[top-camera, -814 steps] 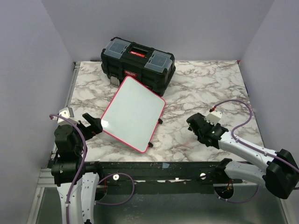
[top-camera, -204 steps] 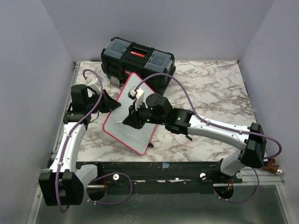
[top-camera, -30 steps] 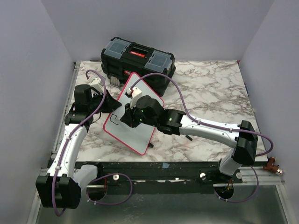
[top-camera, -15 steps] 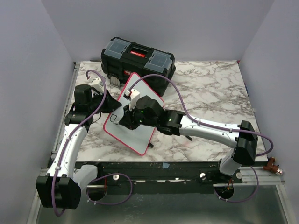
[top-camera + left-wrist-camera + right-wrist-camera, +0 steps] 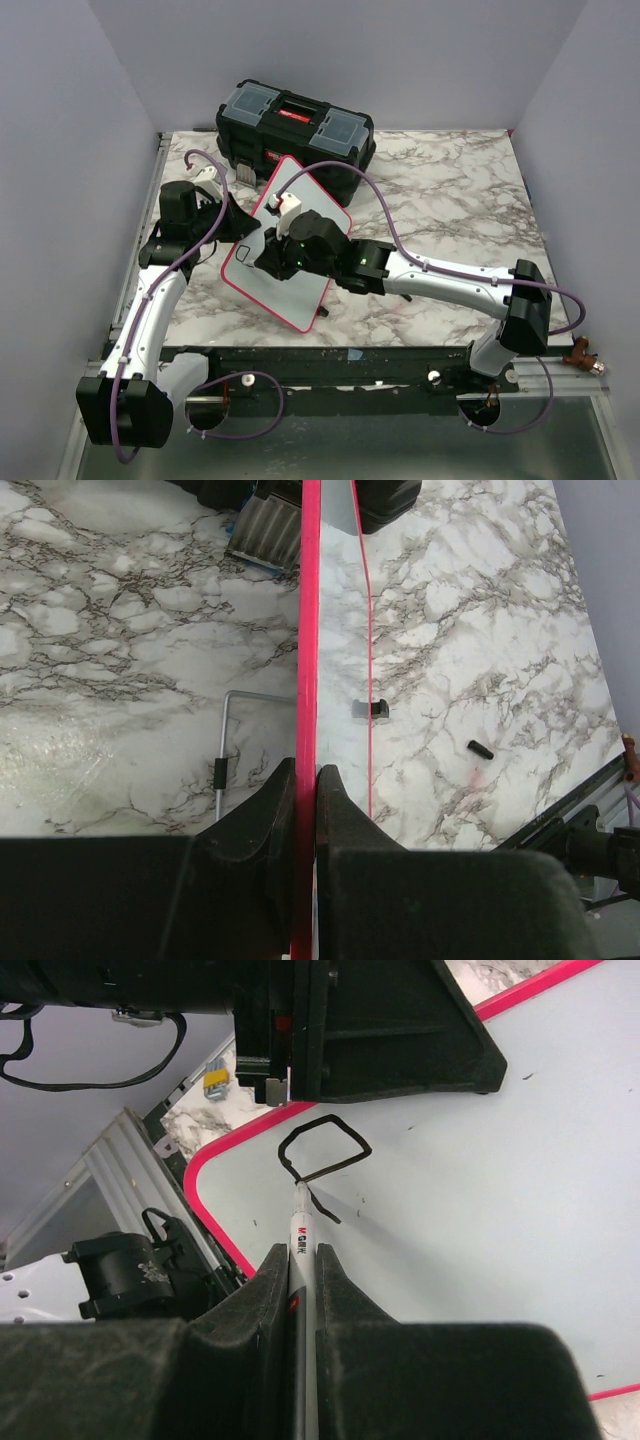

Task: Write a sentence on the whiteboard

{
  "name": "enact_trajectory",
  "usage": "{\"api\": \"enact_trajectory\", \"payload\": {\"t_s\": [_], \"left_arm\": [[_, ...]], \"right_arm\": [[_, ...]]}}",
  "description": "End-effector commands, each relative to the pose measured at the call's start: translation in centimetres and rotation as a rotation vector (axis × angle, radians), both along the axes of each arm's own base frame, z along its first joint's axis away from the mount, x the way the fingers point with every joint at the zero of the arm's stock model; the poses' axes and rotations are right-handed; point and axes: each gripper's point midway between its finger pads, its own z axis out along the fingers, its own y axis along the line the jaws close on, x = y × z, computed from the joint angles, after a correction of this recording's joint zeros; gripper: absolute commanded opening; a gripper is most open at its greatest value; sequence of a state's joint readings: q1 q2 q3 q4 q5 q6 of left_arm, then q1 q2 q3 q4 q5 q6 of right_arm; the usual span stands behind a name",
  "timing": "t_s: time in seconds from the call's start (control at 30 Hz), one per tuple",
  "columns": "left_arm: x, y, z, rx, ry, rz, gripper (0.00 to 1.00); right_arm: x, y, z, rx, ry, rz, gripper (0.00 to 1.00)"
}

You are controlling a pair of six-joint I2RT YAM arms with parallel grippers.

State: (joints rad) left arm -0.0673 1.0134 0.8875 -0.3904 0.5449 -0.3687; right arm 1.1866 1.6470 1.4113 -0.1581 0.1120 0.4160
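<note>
Marble table (image 5: 450, 190) with black toolbox (image 5: 295, 128), tilted whiteboard (image 5: 290, 300)

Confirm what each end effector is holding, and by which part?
Left end effector clamps the whiteboard by its pink rim, one finger on each face. Right end effector grips the marker by its barrel, behind the tip.

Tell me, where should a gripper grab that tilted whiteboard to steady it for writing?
By its thin pink rim on the left edge, from the left, one finger on each face. The whiteboard is flat and slim, and an edge hold leaves its face free for the marker. The left gripper grips it so.
</note>
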Motion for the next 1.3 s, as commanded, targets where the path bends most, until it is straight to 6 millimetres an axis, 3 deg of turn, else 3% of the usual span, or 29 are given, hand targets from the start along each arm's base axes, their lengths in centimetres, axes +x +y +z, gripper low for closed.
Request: {"api": "enact_trajectory", "payload": {"t_s": [0.0, 0.8, 1.27], "left_arm": [[-0.1, 0.1, -0.1, 0.074, -0.065, -0.029, 0.0], [-0.1, 0.0, -0.3, 0.079, -0.063, -0.03, 0.0], [-0.1, 0.0, -0.3, 0.081, -0.062, -0.03, 0.0]], "right_arm": [[1.1, -1.7, -3.1, -0.1, -0.001, -0.093, 0.01], [2.7, -4.7, -4.4, -0.169, -0.031, -0.216, 0.01], [2.3, -6.3, 0.2, -0.058, -0.075, -0.219, 0.01]]}}
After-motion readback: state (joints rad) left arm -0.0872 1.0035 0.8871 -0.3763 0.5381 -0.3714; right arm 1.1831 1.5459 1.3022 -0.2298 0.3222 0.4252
